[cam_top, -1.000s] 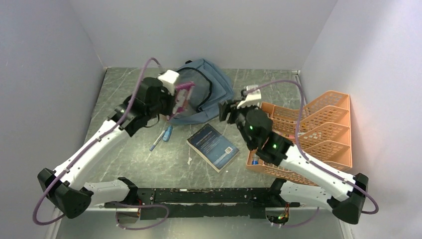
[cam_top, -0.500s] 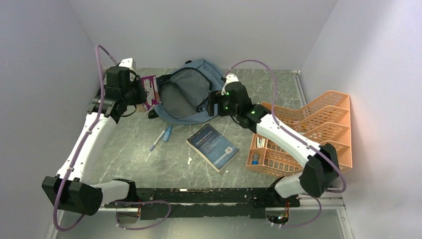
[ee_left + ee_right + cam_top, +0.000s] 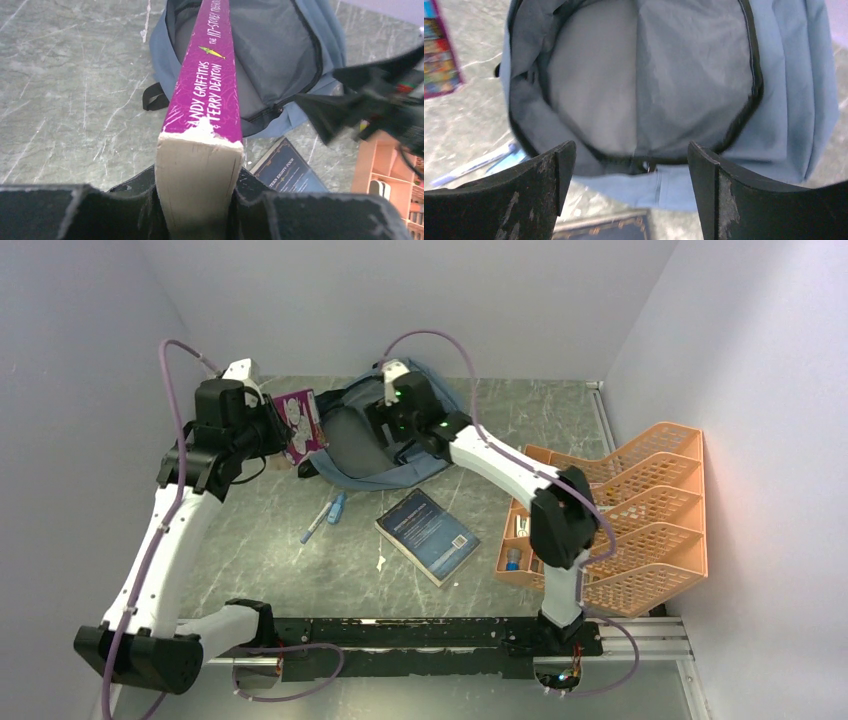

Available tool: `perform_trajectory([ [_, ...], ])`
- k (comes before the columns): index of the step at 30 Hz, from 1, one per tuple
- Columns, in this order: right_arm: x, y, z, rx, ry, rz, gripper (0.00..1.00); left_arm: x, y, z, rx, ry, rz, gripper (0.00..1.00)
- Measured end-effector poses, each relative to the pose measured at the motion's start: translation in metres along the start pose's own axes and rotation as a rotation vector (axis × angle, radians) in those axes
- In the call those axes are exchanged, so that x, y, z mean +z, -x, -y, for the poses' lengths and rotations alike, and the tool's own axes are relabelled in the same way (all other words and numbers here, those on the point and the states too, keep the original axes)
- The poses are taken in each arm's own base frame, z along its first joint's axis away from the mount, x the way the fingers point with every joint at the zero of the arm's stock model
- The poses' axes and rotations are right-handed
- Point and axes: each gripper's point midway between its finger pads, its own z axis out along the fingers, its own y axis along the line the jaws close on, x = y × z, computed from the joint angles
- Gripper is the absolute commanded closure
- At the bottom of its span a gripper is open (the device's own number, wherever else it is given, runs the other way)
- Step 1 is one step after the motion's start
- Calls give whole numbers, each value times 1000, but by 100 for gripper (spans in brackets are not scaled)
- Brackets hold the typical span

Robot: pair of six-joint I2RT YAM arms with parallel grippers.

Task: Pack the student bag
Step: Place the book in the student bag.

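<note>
The student bag lies at the back centre, its main compartment unzipped and gaping, grey lining showing. My left gripper is shut on a thick purple paperback, held just left of the bag. In the left wrist view the book's spine points over the bag's mouth, its page edge between my left gripper's jaws. My right gripper hovers over the bag's opening, open and holding nothing.
A dark blue book lies flat in front of the bag. Two pens lie left of it. An orange mesh tray organiser stands at the right with small items in its near compartments.
My right arm has swung left from beside the orange tray to above the bag's opening, jaws widening. My left arm drew the purple book off the bag to its left, then held.
</note>
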Motion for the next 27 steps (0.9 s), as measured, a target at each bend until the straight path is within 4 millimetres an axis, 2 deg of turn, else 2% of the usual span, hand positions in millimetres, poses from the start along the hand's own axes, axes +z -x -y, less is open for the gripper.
perform_trajectory([
  [5,55,0,-17,-197,-52,-20,2,-20,8,3,-13,-23,47,95],
  [9,95,-14,-27,-350,-109,-50,0,-29,6,3,-14,-26,48,95],
  [14,136,-35,-20,-503,-200,-102,0,-38,1,1,-17,-22,39,95],
  [21,158,-59,15,-667,-348,-176,0,-42,-4,-2,-20,-13,24,95],
  [27,165,-54,27,-716,-410,-167,5,-47,-5,-4,-34,-3,28,95],
])
